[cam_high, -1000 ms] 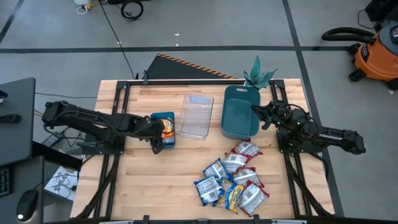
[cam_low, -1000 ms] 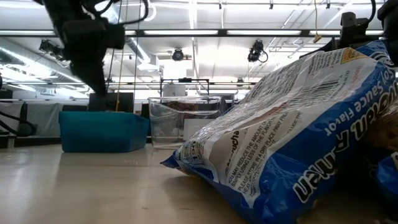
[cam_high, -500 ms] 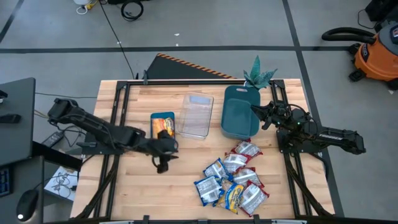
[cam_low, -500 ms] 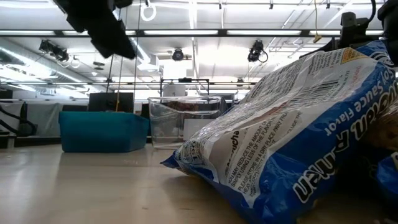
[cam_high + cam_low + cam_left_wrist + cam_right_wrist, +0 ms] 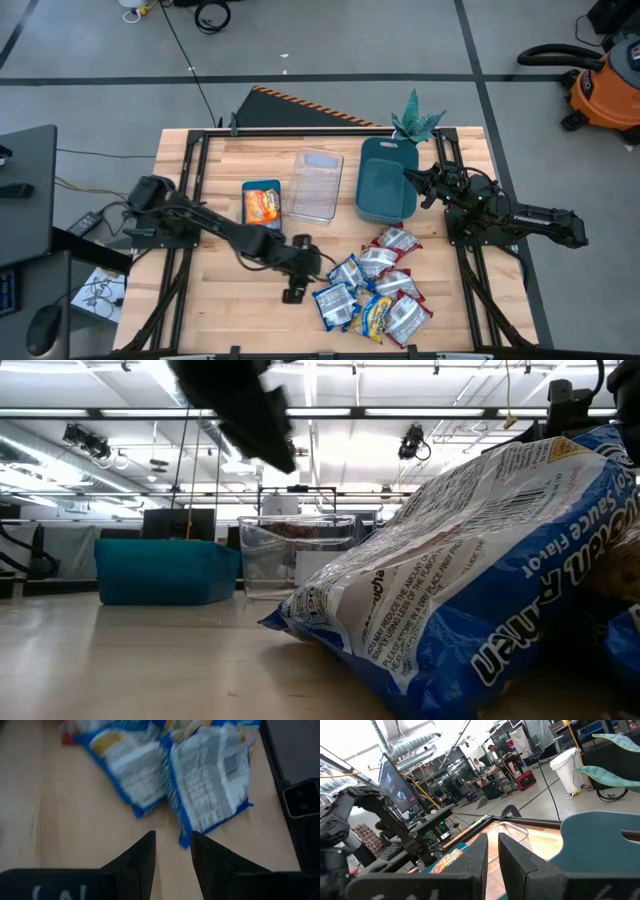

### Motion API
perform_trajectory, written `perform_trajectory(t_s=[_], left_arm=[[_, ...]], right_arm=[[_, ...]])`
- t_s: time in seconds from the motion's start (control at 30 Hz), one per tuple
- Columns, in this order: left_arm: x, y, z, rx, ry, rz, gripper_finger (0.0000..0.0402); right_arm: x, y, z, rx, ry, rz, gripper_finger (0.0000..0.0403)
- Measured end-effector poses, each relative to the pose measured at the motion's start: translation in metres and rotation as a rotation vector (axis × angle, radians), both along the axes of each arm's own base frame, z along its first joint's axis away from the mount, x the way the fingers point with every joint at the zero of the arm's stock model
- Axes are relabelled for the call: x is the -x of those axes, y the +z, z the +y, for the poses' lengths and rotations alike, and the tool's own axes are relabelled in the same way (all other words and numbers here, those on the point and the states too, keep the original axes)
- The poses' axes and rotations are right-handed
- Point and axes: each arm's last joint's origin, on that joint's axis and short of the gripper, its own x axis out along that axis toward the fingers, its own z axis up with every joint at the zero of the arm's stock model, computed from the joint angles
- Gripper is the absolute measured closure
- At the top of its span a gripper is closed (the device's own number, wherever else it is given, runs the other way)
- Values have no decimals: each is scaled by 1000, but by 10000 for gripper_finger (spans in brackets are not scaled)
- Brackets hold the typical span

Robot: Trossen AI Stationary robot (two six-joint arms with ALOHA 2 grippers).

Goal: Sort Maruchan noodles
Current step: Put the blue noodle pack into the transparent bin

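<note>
Several Maruchan noodle packets (image 5: 375,285) lie in an overlapping pile on the table's near right part. In the left wrist view, two blue-edged packets (image 5: 205,775) lie flat just ahead of the fingers. One orange packet (image 5: 262,205) lies in the small teal bin (image 5: 247,190). My left gripper (image 5: 293,292) hovers just left of the pile, empty, with a small gap between its fingers (image 5: 172,837). My right gripper (image 5: 410,180) waits, shut, at the right rim of the large teal bin (image 5: 388,180). In the low view, a blue packet (image 5: 480,590) fills the foreground.
A clear plastic container (image 5: 315,185) stands between the two teal bins along the table's far part. A green paper plant (image 5: 415,120) sits at the far right corner. Bare wood (image 5: 220,290) lies left of the pile and near the front edge.
My left gripper has moved from above the small teal bin toward the table's near edge and to the right, ending beside the packet pile. The orange packet has stayed in the small bin. The pile has not moved.
</note>
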Motion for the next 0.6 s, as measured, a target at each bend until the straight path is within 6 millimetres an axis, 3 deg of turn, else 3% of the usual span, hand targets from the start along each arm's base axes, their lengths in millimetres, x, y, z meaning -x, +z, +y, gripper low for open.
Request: perform_trajectory(t_s=[0.23, 0.6], left_arm=[[-41, -6, -1, -21, -121, -88, 273], [-62, -21, -2, -70, -226, -158, 224]], right_arm=[[0, 0, 0, 0, 0, 0, 353], [0, 0, 0, 0, 0, 0, 353]])
